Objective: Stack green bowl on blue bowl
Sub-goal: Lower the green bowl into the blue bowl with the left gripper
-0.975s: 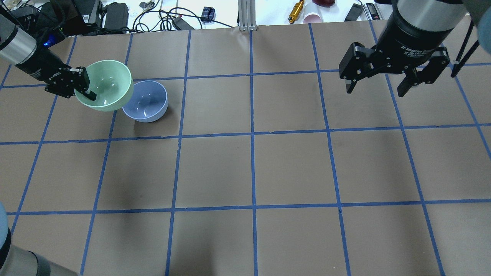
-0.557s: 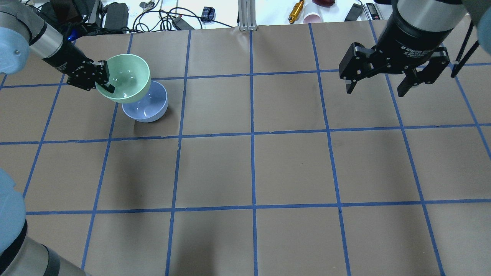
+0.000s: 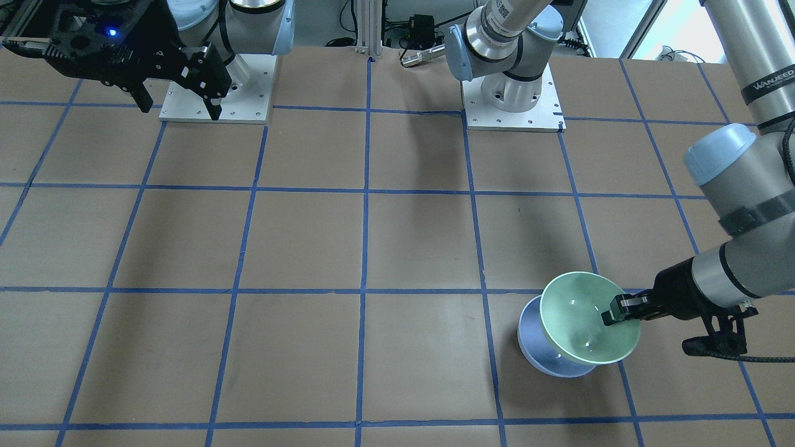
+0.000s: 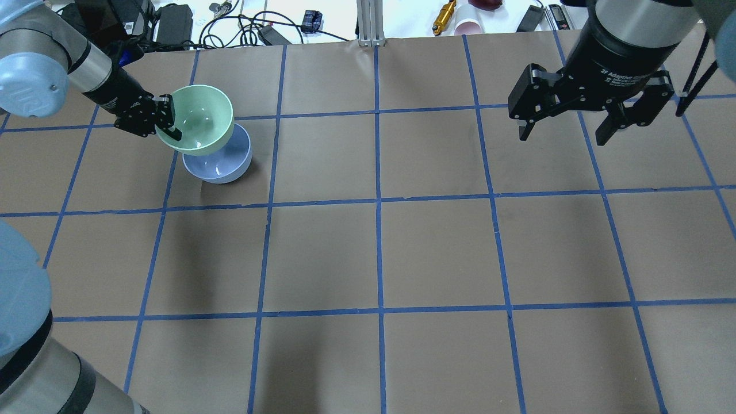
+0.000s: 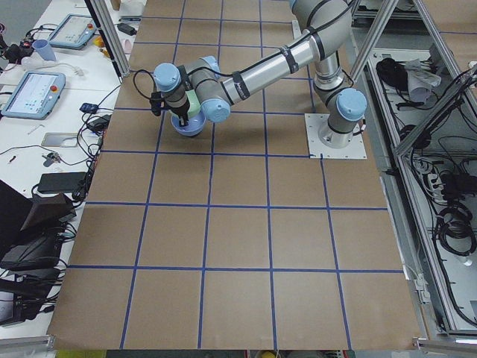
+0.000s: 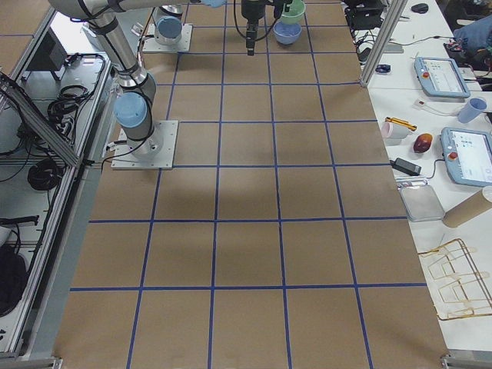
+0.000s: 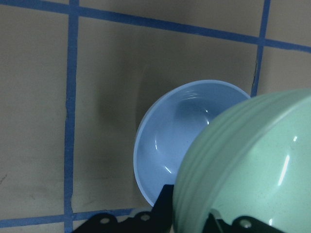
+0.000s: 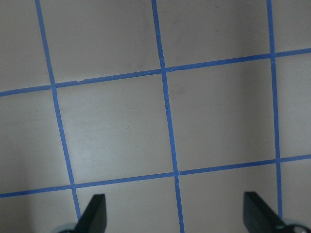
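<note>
The blue bowl (image 4: 217, 167) sits on the brown, blue-taped table (image 4: 437, 253).

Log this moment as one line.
left gripper: shut on green bowl rim | green bowl: partly over blue bowl, not seated | right gripper: open, empty

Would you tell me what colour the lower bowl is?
The blue bowl is pale periwinkle blue, clearest in the left wrist view.
</note>
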